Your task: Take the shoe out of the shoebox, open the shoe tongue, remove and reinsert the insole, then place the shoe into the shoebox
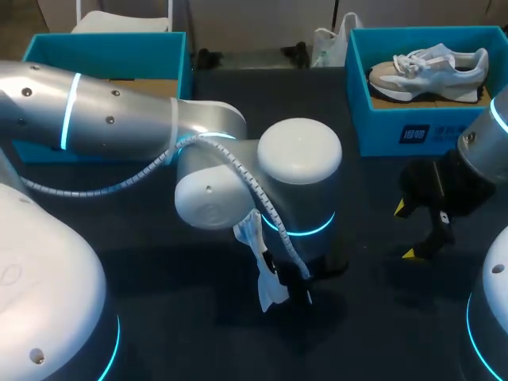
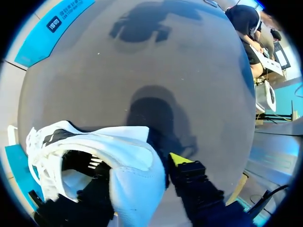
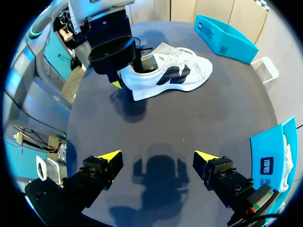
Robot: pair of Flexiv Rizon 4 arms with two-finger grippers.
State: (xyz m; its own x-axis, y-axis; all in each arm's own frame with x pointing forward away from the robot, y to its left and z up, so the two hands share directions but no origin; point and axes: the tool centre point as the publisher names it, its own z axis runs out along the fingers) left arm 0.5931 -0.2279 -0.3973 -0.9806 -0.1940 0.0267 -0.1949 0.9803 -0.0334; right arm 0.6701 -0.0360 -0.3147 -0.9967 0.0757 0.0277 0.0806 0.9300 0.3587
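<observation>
A white shoe (image 3: 165,71) with black side marks lies on the dark table, toe pointing away from my left gripper (image 3: 113,71). In the left wrist view the shoe's heel wall (image 2: 135,175) stands between the fingers of the left gripper (image 2: 137,168): one yellow-tipped finger (image 2: 179,160) presses it from outside, while the other is inside the shoe's opening. In the head view my left arm hides most of this shoe (image 1: 258,258). My right gripper (image 3: 158,158) hangs open above bare table, well short of the shoe, and shows at the right of the head view (image 1: 409,232).
A teal shoebox (image 1: 397,127) at the back right holds a second, grey-white shoe (image 1: 429,67). Another teal box (image 1: 48,48) stands at the back left, also visible beyond the shoe (image 3: 225,35). Bare dark tabletop (image 3: 189,123) lies between the two grippers.
</observation>
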